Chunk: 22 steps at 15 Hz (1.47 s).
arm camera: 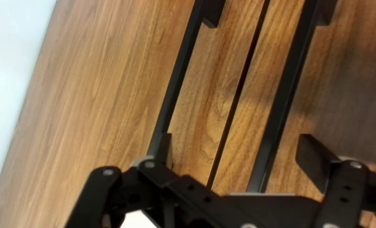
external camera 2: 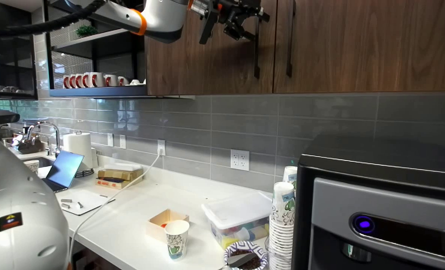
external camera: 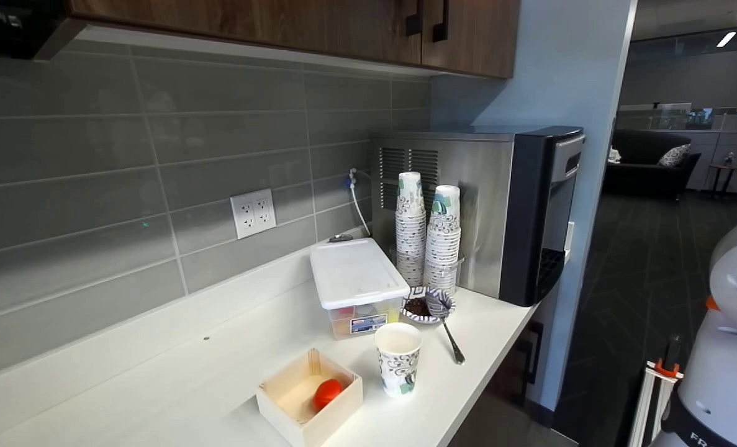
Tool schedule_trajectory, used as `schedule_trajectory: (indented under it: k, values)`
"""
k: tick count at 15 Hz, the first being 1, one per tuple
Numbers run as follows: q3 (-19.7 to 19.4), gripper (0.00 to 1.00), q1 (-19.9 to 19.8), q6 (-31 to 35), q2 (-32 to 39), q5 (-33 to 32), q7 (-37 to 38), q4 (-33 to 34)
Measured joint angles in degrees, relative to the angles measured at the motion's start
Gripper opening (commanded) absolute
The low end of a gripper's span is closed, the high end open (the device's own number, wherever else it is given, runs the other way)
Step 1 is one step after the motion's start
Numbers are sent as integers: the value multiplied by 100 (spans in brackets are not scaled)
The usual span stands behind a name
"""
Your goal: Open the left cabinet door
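By left door [external camera 2: 207, 67], pincer [arm camera: 238, 150] wide, edge handle [arm camera: 285, 98] between

The left cabinet door [external camera 2: 211, 62] was brown, wood-grained; its handle [external camera 2: 256, 56] was black. End effector [arm camera: 235, 148] was black, bench [external camera: 213, 372] white, wall tiles [external camera: 231, 136] grey.

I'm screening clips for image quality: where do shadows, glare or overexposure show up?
In the wrist view, the pale area at the left edge looks washed out, and a dark shadow lies over the left cabinet door; in an exterior view, a softer shadow shows on that door; in both exterior views, the glossy gray tiles carry bright reflections.
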Motion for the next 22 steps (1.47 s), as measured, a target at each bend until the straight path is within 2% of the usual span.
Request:
schedule_trajectory:
  k: [13, 22]
  values:
    - [-84, 100, -47, 52, 9, -20, 237, 6]
    - [-98, 100, -160, 66, 319, -32, 251, 322]
